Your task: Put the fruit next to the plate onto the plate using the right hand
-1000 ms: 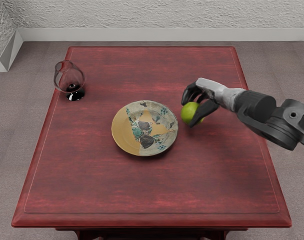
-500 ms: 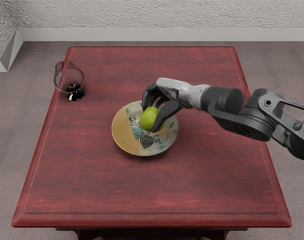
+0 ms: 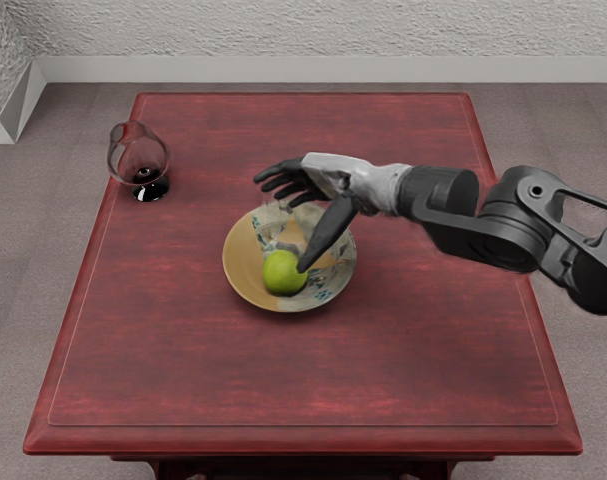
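My right hand (image 3: 318, 185) hovers above the plate (image 3: 241, 252) at frame centre, fingers spread, gripping nothing. The green fruit (image 3: 283, 272) sits on the plate, just lower-left of my thumb tip.

Dark red wooden table (image 3: 383, 370): open surface across near half, along left side and right of the round patterned ceramic plate (image 3: 235, 262) at centre. Obstacles: clear wine glass with dark base (image 3: 138, 160) at far-left corner, well apart from plate; round green fruit (image 3: 281, 271) on plate's near part; right hand (image 3: 318, 190), fingers spread, with its arm over plate's far-right side.
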Robot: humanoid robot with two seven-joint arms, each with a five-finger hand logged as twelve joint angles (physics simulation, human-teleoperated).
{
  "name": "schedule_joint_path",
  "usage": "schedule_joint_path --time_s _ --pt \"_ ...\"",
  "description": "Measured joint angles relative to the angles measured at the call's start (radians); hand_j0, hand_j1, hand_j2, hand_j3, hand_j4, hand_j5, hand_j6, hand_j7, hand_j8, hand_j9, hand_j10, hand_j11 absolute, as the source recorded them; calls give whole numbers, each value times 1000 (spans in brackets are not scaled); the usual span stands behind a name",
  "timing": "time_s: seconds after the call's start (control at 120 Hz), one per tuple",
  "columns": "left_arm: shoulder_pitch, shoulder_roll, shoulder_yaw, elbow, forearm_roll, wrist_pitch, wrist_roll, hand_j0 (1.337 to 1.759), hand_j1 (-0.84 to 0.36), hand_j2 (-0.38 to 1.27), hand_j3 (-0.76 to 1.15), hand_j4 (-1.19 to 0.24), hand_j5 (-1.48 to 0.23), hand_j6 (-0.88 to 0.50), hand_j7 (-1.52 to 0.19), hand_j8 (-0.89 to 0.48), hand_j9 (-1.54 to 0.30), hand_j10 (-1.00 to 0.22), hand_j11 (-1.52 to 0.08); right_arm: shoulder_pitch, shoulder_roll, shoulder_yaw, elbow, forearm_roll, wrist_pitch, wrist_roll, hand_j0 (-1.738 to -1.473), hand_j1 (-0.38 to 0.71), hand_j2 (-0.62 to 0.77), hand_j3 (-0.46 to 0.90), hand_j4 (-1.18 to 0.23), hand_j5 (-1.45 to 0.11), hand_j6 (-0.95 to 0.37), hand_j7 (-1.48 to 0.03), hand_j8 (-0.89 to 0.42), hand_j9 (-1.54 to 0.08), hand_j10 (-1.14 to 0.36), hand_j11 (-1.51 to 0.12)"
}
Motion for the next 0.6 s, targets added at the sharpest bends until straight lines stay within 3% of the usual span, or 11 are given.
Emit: schedule_joint_path --time_s 0.258,0.425,0.6 --pt "0 0 0 0 0 0 0 1658 69 47 0 -234 -304 -233 -304 -233 -304 -233 -304 -16 -137 91 -105 504 386 -1 -1658 -253 17 0 -94 -126 -86 -123 -75 -125 -78 -123" --pt "0 0 0 0 0 0 0 1658 69 47 0 -234 -304 -234 -304 -234 -304 -233 -304 -54 -247 102 -209 757 450 -1 -1658 -281 4 0 -63 -83 -59 -82 -54 -83 -56 -82" --pt "0 0 0 0 0 0 0 1658 69 47 0 -234 -304 -234 -304 -234 -304 -233 -304 -97 -347 102 -316 925 464 -4 -1658 -295 -2 0 -47 -63 -45 -62 -43 -63 -44 -62"
